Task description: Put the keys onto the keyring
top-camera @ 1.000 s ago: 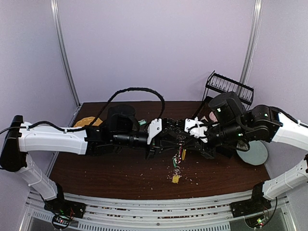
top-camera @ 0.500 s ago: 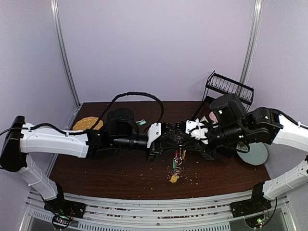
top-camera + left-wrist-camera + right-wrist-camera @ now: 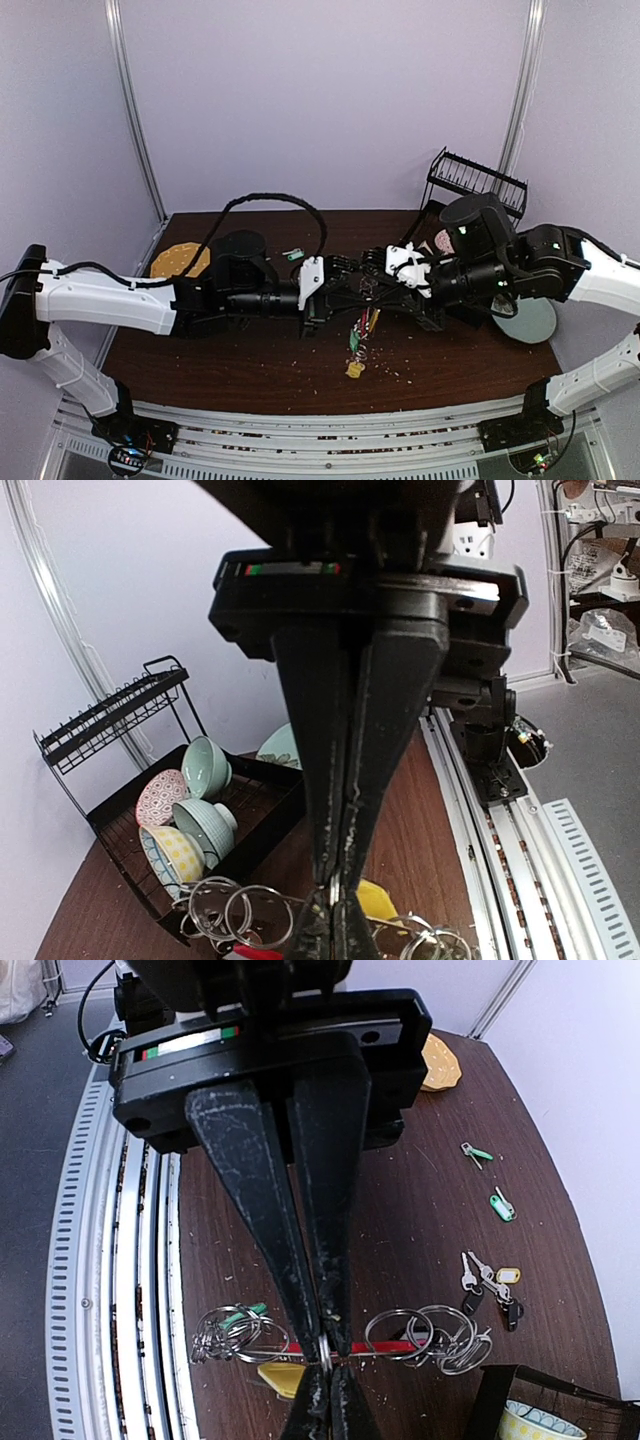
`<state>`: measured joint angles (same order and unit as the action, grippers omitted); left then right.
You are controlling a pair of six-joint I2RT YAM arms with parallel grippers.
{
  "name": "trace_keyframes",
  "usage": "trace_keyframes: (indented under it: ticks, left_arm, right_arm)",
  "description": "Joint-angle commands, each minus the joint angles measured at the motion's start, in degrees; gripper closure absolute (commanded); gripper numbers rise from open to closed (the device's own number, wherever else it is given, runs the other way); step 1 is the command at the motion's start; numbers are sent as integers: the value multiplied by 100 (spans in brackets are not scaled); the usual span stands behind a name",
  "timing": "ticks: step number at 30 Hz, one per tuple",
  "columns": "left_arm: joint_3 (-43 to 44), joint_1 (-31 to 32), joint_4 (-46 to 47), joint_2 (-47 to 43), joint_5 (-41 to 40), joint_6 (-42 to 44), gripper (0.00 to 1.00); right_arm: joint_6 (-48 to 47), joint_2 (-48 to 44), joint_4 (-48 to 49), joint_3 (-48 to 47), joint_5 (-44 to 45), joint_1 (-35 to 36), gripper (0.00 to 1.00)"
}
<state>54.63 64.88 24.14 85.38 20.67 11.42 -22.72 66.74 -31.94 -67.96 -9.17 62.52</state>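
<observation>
My left gripper [image 3: 352, 294] and right gripper [image 3: 376, 294] meet tip to tip above the table's middle. Both are shut on the same small silver ring [image 3: 323, 1352], which sits on the keyring's red arc [image 3: 440, 1322]. In the left wrist view that ring [image 3: 335, 884] shows between the closed black fingers [image 3: 322, 780]. More silver rings [image 3: 240, 1330] with a green tag and a yellow tag [image 3: 282, 1375] hang left of the pinch, and a second cluster of rings [image 3: 432, 1335] hangs to its right. From above, the bunch of keys [image 3: 358, 335] dangles below the grippers, its yellow tag [image 3: 353, 370] at the tabletop.
Loose green-tagged keys [image 3: 502, 1206] and a small bunch with black-headed keys [image 3: 490, 1282] lie on the brown table [image 3: 430, 1220]. A black dish rack [image 3: 120, 810] holds bowls at the right rear. A plate [image 3: 528, 320] lies at the right, a cork mat [image 3: 178, 258] at the back left.
My left gripper has closed onto the ring. Both grippers and the hanging bunch have shifted slightly left, and the left arm has drawn back a little.
</observation>
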Motion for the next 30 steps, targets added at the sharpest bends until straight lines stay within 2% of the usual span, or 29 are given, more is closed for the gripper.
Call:
trace_keyframes:
  ticks: [1, 3, 8, 13, 16, 24, 30]
  left_arm:
    - [-310, 9, 792, -258, -62, -134, 100]
    - [-503, 12, 1223, -310, 73, -203, 100]
    - [-481, 9, 1450, -224, 172, -227, 100]
    - [-535, 7, 1658, -233, 284, -236, 100]
    - [-569, 12, 1768, -233, 306, -270, 100]
    - [-579, 12, 1849, -235, 356, -319, 100]
    - [-568, 9, 1954, -224, 438, -347, 100]
  right_arm:
    - [191, -299, 539, 254, -3, -13, 91]
    - [285, -537, 948, 651, -279, -250, 80]
    - [853, -1059, 1913, 1291, -2192, -1264, 67]
    - [1489, -1100, 2860, 1774, -2841, -1453, 64]
    - [1591, -977, 3143, 1838, -3081, -1452, 65]
    - [1479, -687, 3178, 1722, -3424, -1451, 81]
    - [1362, -625, 3073, 1691, -3407, -1447, 85]
